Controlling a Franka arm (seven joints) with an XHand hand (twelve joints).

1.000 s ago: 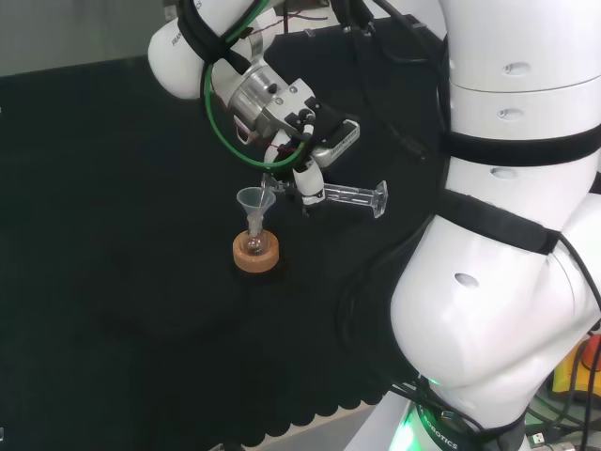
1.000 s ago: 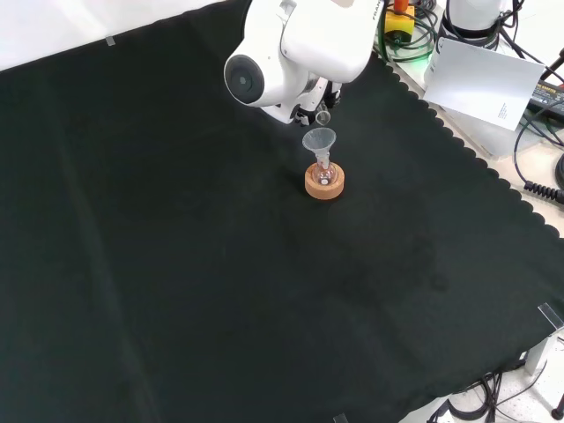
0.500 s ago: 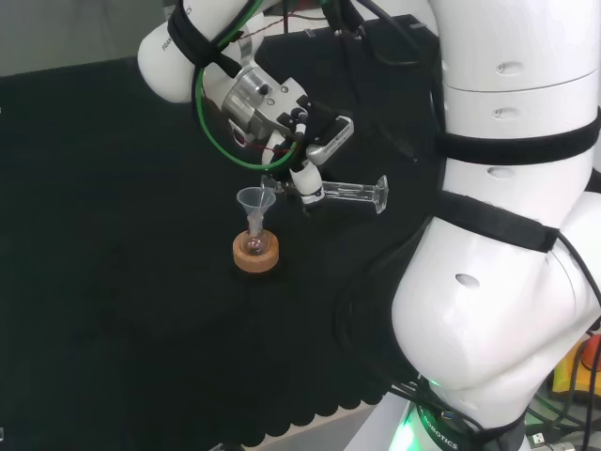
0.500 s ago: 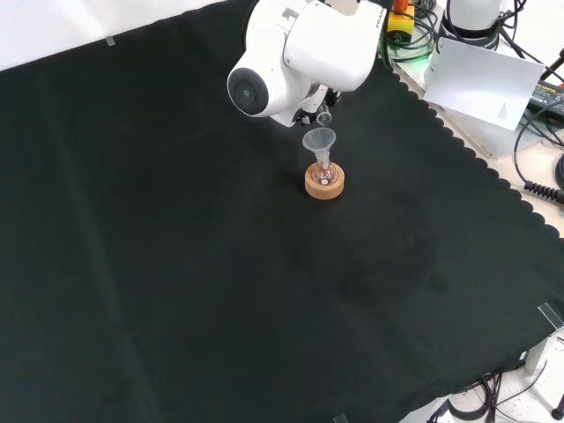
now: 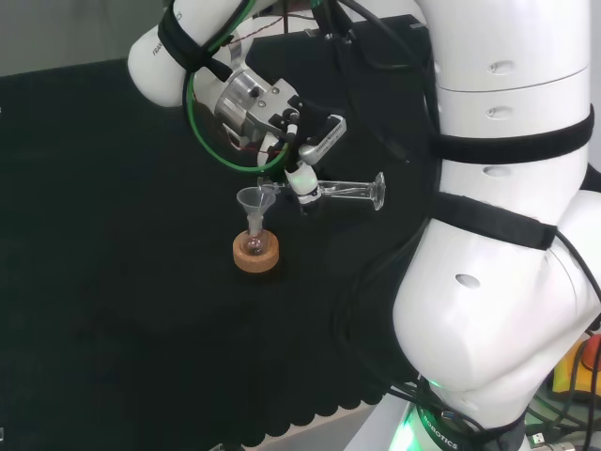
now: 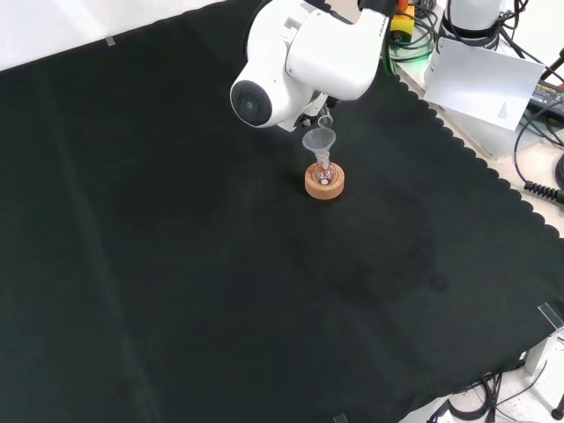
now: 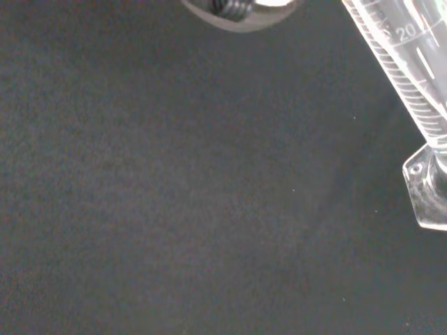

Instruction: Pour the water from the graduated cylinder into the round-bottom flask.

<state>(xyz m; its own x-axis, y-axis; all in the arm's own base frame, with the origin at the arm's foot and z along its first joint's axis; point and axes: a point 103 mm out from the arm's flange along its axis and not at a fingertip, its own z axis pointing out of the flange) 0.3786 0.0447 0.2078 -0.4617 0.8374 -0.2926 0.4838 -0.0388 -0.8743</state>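
Cork is your leftmost landmark in the head view: the round cork ring stand (image 5: 255, 254) sits on the black cloth (image 5: 113, 235) and cradles the small clear round-bottom flask (image 5: 254, 243), with a clear plastic funnel (image 5: 255, 202) planted upright in its neck. Just right of the funnel's rim you have the black and white hand (image 5: 302, 180), its fingers curled round the clear graduated cylinder (image 5: 343, 192). That cylinder lies nearly level, its mouth end at the funnel's rim and its hexagonal foot pointing right toward the arm's big white links (image 5: 507, 216) (whether any water is running, you cannot tell). From the front view, the flask (image 6: 324, 175) on its stand (image 6: 323, 183) stands near the far middle of the cloth (image 6: 220, 282), the funnel (image 6: 319, 141) just under the white link (image 6: 300, 53). Close up, the wrist view shows the cylinder's printed scale and foot (image 7: 419, 112).
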